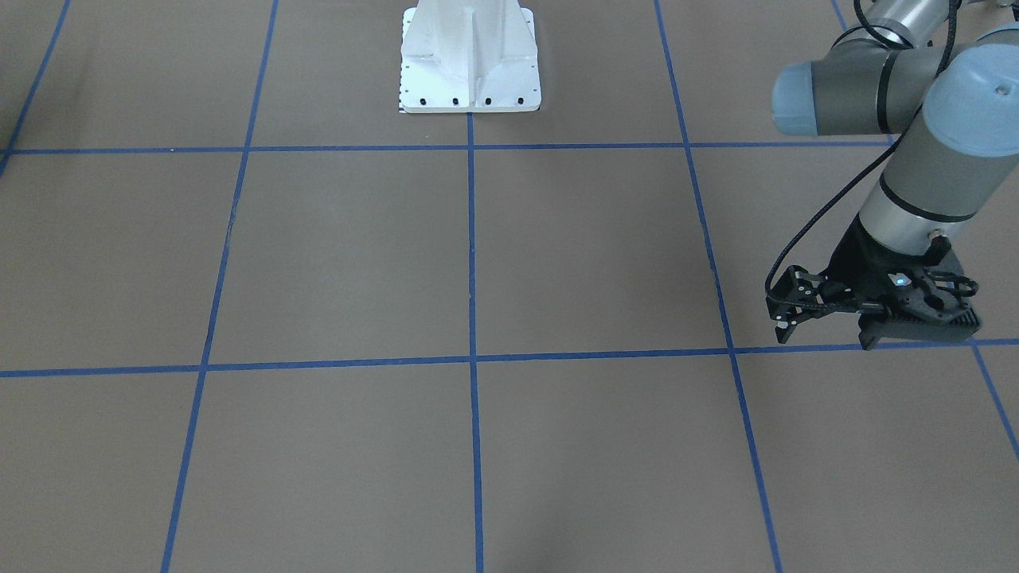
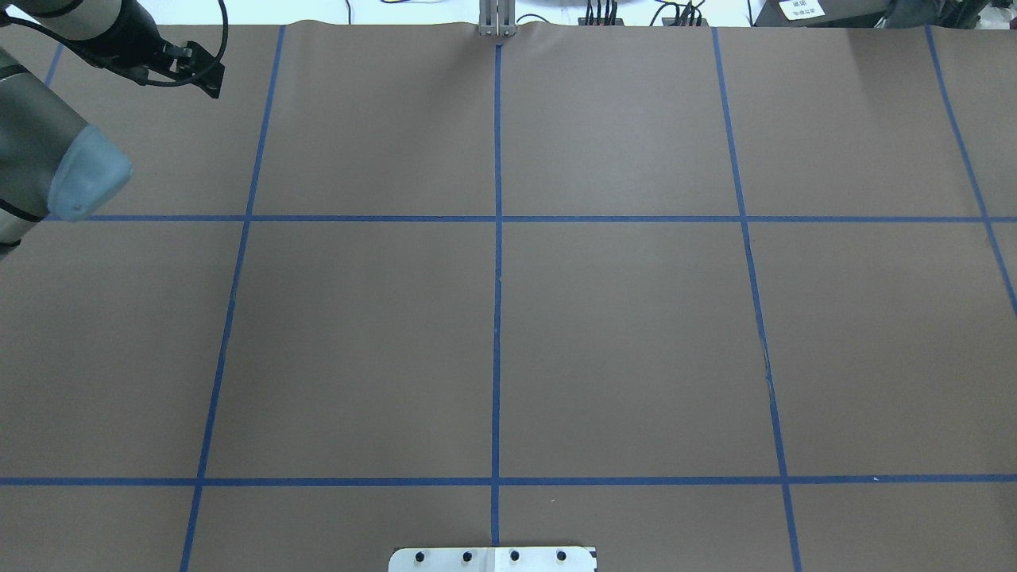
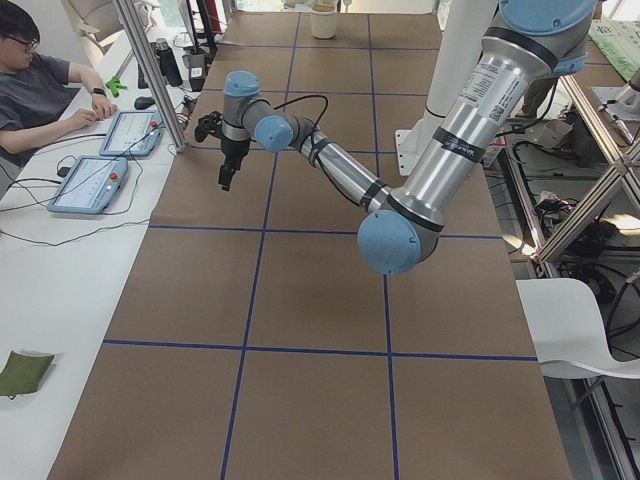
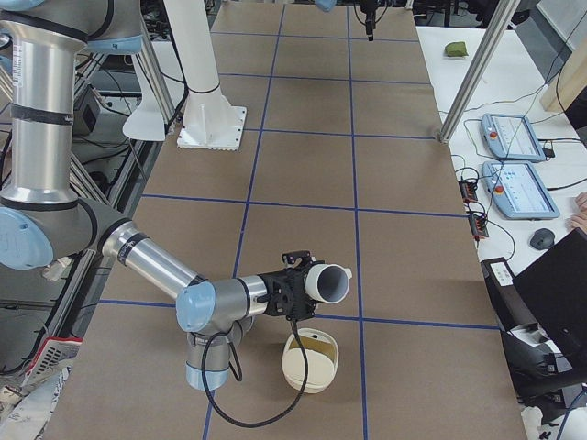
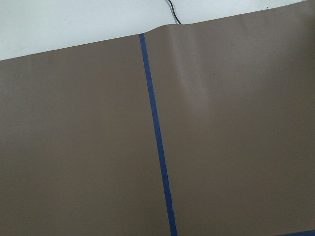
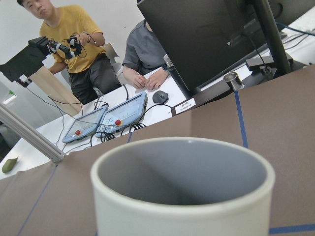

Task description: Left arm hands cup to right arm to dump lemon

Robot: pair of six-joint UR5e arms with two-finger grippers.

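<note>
The cup [image 6: 182, 196] fills the right wrist view, its rim close and its grey inside showing no lemon as far as I can see in. It hangs tipped on its side at the right end effector [image 4: 303, 289], above a cream bowl [image 4: 303, 376] at the worktop's [image 2: 620, 334] right end. I can make out the fingers clamped on the cup. The left end effector [image 1: 784, 318] hovers at the far left, carrying nothing, and its fingers are apart. The cup looks stiff, glazed, slippery and breakable, so it is best pinched firmly across its wall.
</note>
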